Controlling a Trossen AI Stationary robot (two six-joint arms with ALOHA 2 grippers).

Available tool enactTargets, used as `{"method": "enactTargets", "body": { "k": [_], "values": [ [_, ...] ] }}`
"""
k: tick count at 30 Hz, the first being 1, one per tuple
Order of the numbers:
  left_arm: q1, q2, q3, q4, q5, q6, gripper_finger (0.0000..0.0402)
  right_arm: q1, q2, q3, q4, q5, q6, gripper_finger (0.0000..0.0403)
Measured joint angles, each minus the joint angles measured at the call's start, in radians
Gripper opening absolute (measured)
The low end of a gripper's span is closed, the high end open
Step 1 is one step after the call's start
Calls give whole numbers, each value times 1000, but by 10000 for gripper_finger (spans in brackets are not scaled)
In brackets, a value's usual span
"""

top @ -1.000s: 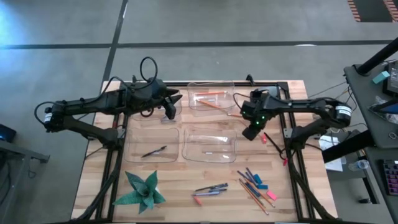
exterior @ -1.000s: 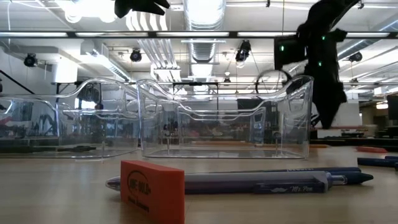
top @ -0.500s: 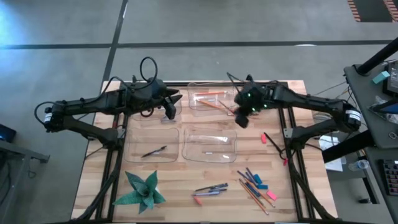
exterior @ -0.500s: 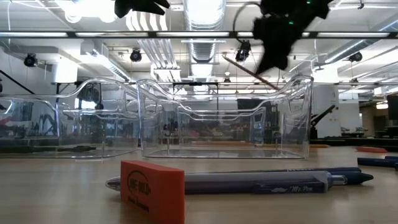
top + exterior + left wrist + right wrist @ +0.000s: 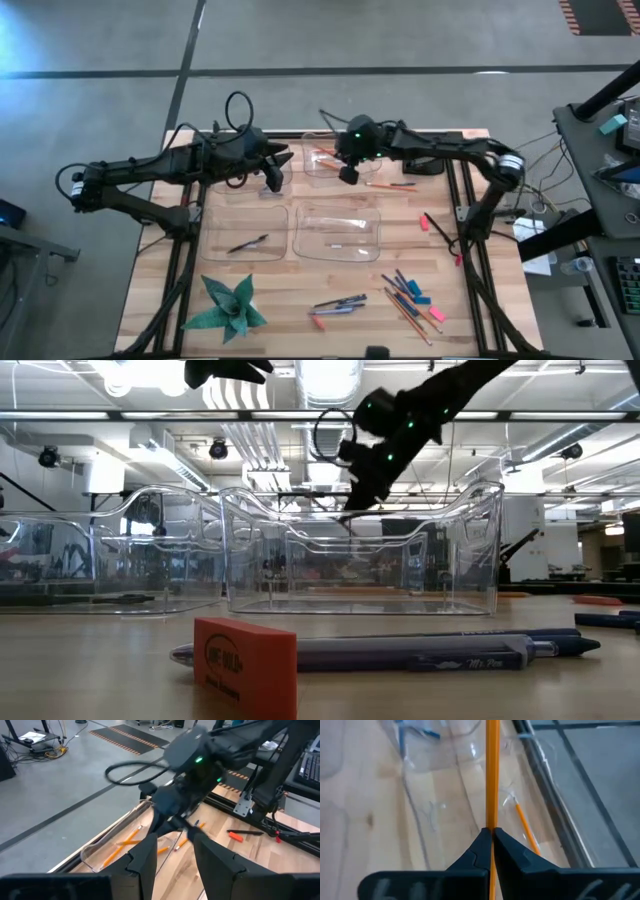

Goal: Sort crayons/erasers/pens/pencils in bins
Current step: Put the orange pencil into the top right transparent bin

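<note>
The right gripper (image 5: 347,172), pinching an orange pencil (image 5: 492,775) between its pressed-together fingers, hangs over the far bin (image 5: 372,148) already holding pencils, apparently to drop it there, while the left gripper (image 5: 272,178) waits half-spread nearby.

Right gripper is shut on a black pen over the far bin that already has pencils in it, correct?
Not a pen: the right gripper is shut on an orange pencil, as the right wrist view shows. The rest holds: it is over the far bin that already has pencils in it.

Red eraser (image 5: 245,663) before a pen (image 5: 420,652), clear bins (image 5: 360,555) behind, right pincer (image 5: 352,512) above
</note>
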Motion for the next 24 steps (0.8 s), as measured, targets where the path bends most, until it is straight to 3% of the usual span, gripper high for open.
{"method": "enactTargets", "body": {
  "k": [12, 24],
  "values": [
    [-1, 0, 0, 0, 6, -8, 116, -90, 72, 34, -250, 0, -13, 8],
    [-1, 0, 0, 2, 6, -25, 116, -111, 201, 57, -245, -2, -2, 8]
  ]
}}
